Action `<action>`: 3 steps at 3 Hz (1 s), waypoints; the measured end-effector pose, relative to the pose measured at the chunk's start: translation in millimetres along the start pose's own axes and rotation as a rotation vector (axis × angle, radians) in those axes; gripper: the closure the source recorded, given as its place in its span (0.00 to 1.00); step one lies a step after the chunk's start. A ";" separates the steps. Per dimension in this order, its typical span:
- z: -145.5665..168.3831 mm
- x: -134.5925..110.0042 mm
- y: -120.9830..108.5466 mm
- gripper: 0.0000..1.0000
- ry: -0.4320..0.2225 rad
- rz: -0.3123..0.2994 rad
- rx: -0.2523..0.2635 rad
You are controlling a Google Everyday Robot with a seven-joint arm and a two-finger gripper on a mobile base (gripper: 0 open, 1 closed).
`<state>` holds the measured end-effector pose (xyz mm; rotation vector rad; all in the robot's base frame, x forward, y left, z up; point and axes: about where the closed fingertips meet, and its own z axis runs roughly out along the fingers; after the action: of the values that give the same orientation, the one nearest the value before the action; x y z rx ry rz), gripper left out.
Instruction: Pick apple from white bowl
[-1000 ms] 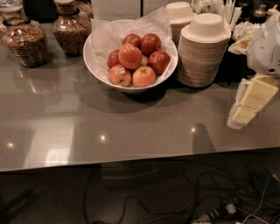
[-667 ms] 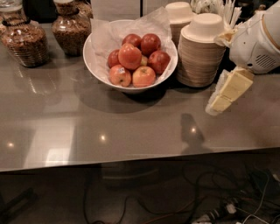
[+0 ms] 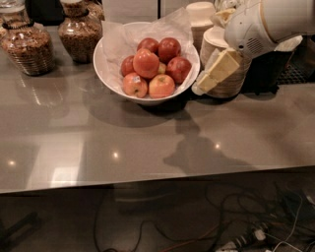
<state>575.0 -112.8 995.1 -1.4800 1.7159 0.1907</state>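
Observation:
The white bowl (image 3: 110, 78) stands at the back middle of the grey table, lined with crumpled white paper and holding several red apples (image 3: 146, 63). My gripper (image 3: 206, 81) comes in from the upper right on a white arm. Its cream fingers point down and left, just right of the bowl's rim and above the table. It holds nothing that I can see.
A stack of cream paper bowls (image 3: 224, 83) stands right behind the gripper, with paper cups (image 3: 201, 14) beyond. Two glass jars of nuts (image 3: 78, 30) (image 3: 28, 47) stand at the back left. Cables lie on the floor below the table's front edge (image 3: 147, 179).
The gripper has moved left and up, from the right edge of the table to just beside the bowl's right rim. The bowl and apples have not moved.

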 end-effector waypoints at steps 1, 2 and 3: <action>31.1 -28.6 -22.3 0.00 -0.097 -0.010 -0.021; 67.5 -54.6 -26.0 0.00 -0.167 -0.026 -0.094; 69.7 -56.5 -26.9 0.00 -0.171 -0.028 -0.096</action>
<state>629.5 -36.6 999.0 -1.5103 1.5666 0.3784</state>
